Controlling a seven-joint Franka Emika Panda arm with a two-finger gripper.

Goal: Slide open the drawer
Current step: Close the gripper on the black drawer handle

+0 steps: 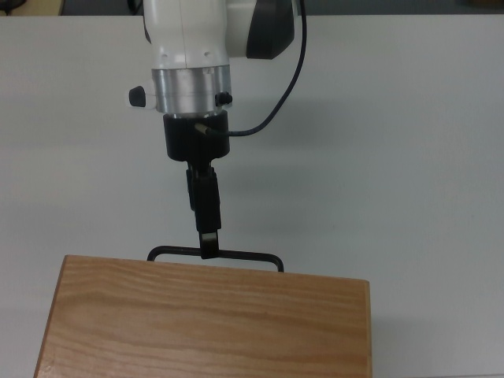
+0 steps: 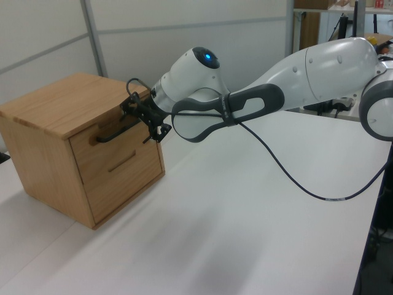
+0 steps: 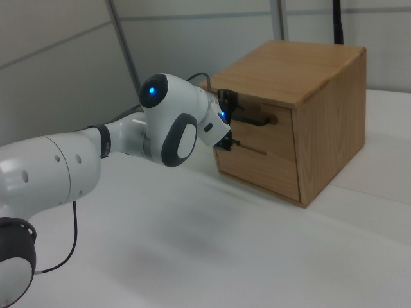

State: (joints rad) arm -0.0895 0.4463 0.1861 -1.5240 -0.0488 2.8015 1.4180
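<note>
The drawer (image 2: 101,153) is the upper light-wood panel in the cabinet's front, and it sits flush and closed. Its black bar handle (image 1: 244,255) sticks out past the cabinet's edge in the top view and shows again as a handle (image 3: 258,120) in the right view. My gripper (image 2: 146,117) is at the handle's middle, open, with one finger above the bar and one below it. Seen from above, the gripper (image 1: 209,250) has its tip on the bar, and the right view's gripper (image 3: 228,120) straddles it too.
The wooden cabinet top (image 1: 205,315) fills the lower part of the top view. A second drawer front (image 2: 126,181) with a slot grip lies below the first. A black cable (image 2: 295,178) hangs from the arm over the white table (image 2: 245,233).
</note>
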